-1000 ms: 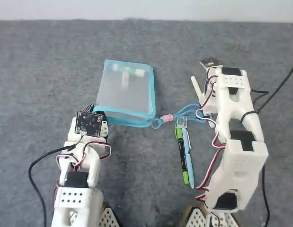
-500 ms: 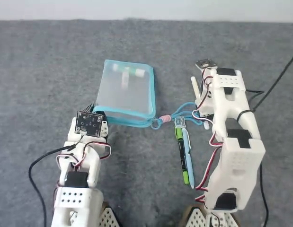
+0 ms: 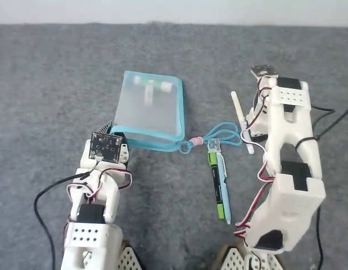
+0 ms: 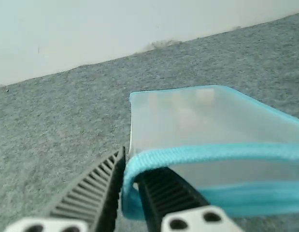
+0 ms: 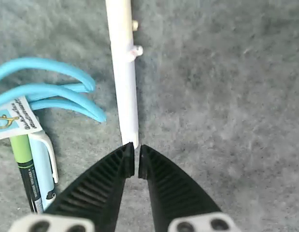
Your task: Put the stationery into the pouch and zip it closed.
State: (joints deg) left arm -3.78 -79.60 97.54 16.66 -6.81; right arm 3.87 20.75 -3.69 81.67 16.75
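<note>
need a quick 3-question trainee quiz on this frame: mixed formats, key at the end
1. True or false: the left claw is shut on the rim of the pouch.
2. Which thing lies nearest the right claw? A) white pen B) pouch C) green pen
3. How many pens lie outside the pouch?

Key: 1 true. 2 A. 3 three: the white pen, the green pen and the light-blue pen.
</note>
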